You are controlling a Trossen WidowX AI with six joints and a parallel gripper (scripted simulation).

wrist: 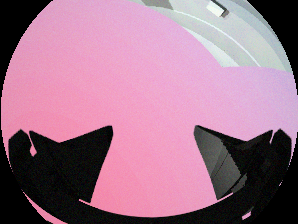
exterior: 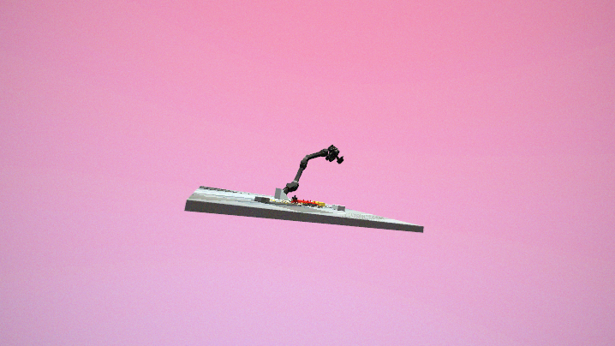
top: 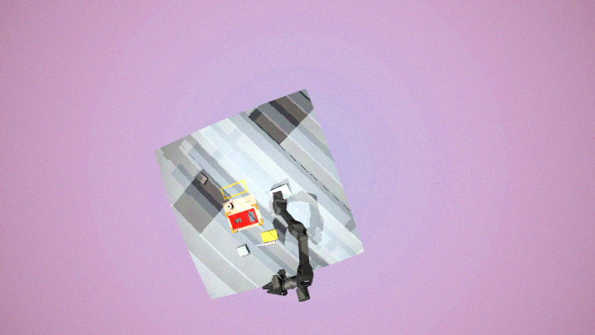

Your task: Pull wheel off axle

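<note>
A small dark wheel (top: 229, 205) with a white hub sits on the upright axle at the corner of a beige and red board (top: 249, 202); the wheel hides the axle. The marked area (top: 232, 186) is a yellow outlined rectangle on the table just beyond the board. My gripper (top: 267, 288) (exterior: 340, 158) (wrist: 153, 131) is open and empty. It hangs high in the air past the table's edge, far from the wheel, with only the pink background between its fingers in the wrist view.
On the grey striped table (top: 258, 141) (exterior: 223, 199) lie a yellow block (top: 268, 235), a white cube (top: 243, 250) (wrist: 218, 7) and a grey block (top: 201, 178). The arm's base (top: 281, 188) stands to the right of the board.
</note>
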